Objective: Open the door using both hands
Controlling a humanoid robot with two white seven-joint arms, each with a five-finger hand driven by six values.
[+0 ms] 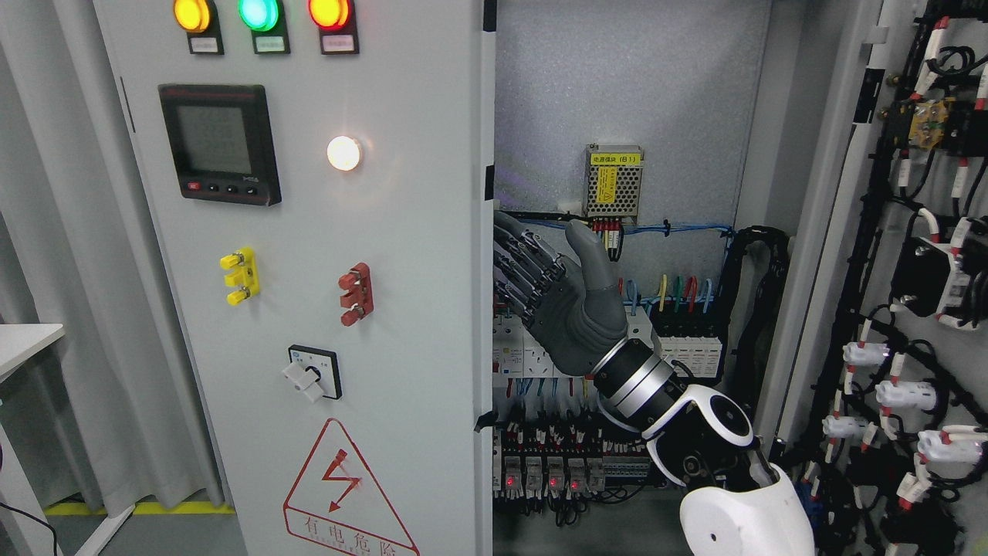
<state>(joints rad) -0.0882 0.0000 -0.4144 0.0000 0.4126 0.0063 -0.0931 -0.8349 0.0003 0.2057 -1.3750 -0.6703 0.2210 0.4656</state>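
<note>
Door (324, 309) fills my view from nine to twelve o'clock, closed over the cabinet's left half. I see my right hand (559, 297) at centre, fingers (519, 266) hooked on the door's free edge, thumb raised, wiring (617, 363) behind.

Single head view, close and level, facing the electrical cabinet (633, 100) interior.
</note>
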